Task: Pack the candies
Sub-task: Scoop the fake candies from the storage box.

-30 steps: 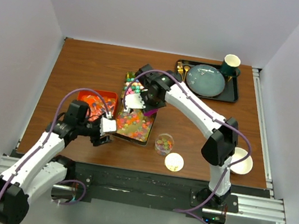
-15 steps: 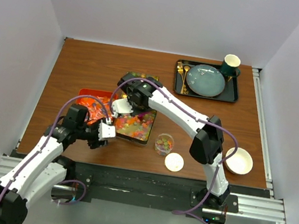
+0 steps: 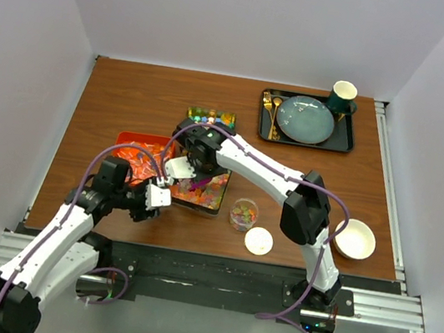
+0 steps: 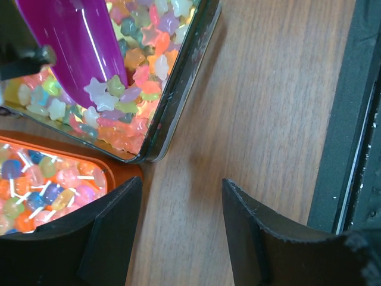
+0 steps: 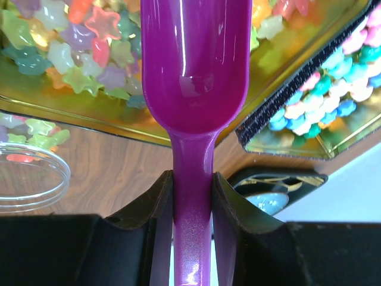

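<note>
The candies [image 5: 77, 53], pastel star shapes, fill a gold tray with a black rim [image 4: 178, 89] in mid-table. My right gripper [image 5: 191, 179] is shut on the handle of a purple scoop [image 5: 193, 65], whose bowl dips into the tray's near left part. A few stars lie at the scoop's tip [image 4: 104, 92]. More candies sit in a small clear cup [image 3: 243, 214] right of the tray. My left gripper [image 4: 181, 196] hangs open over bare wood just off the tray's near left corner, holding nothing.
An orange tray [image 4: 41, 190] of wrapped sweets lies left of the gold tray. A white lid [image 3: 258, 241] and a white bowl [image 3: 356, 238] sit near the front right. A black tray [image 3: 345, 144] with a plate and a green cup [image 3: 343, 95] stands at the back right.
My right arm has moved the scoop a little down and toward the tray's near left part. The left gripper has narrowed a little and barely moved.
</note>
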Action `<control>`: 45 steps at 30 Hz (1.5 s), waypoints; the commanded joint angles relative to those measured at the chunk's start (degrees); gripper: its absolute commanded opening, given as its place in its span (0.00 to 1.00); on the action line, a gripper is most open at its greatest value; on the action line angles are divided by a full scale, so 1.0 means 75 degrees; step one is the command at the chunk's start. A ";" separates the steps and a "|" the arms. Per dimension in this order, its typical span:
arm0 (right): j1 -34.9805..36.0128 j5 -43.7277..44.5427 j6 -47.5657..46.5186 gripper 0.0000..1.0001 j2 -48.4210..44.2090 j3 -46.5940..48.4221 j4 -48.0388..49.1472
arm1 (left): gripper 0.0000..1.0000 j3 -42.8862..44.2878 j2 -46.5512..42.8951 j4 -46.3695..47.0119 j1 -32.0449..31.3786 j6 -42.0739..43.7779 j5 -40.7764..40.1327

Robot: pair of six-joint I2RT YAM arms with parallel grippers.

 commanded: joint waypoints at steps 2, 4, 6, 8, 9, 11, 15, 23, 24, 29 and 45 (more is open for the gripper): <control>-0.0038 -0.0373 -0.0344 0.00 -0.0038 -0.0185 0.0003 | 0.59 0.0230 0.0598 0.0534 0.0106 -0.0142 0.0344; -0.0061 -0.0338 -0.0368 0.00 -0.0026 -0.0174 0.0062 | 0.58 0.0335 0.0913 0.0452 0.0106 -0.0037 0.0379; -0.0061 -0.0326 -0.0391 0.00 0.0009 -0.0104 0.0074 | 0.57 0.0406 0.1044 0.0521 0.0141 -0.0106 0.0380; -0.0061 -0.0396 -0.0368 0.00 0.0067 -0.0045 0.0062 | 0.56 0.0441 0.1033 0.0592 0.0363 -0.0433 0.0484; -0.0061 -0.0396 -0.0356 0.00 0.0090 0.0025 -0.0008 | 0.56 0.0534 0.0986 0.0442 0.0433 -0.0458 0.0555; -0.0050 -0.0443 -0.0356 0.00 0.0160 0.0049 -0.0043 | 0.55 0.0640 0.0752 0.0253 0.0539 -0.0329 0.0742; -0.0038 -0.0490 -0.0368 0.00 0.0313 0.0131 -0.0043 | 0.55 0.0991 -0.0125 -0.0296 0.0936 -0.0142 0.0895; 0.0091 -0.0607 -0.0263 0.00 0.0711 0.0483 -0.0172 | 0.49 0.1121 -0.0409 0.0755 0.1184 -0.1673 0.0392; 0.0114 -0.0630 -0.0251 0.00 0.0735 0.0564 -0.0196 | 0.49 0.1179 -0.0444 0.1000 0.1184 -0.1851 0.0415; 0.0196 -0.0677 -0.0309 0.00 0.0794 0.0589 -0.0173 | 0.47 0.1542 -0.0537 0.1400 0.1184 -0.3138 0.0404; 0.0431 -0.1181 -0.0426 0.00 0.1086 0.0483 0.0249 | 0.51 0.1788 -0.0737 0.3768 0.1243 -0.4875 -0.2163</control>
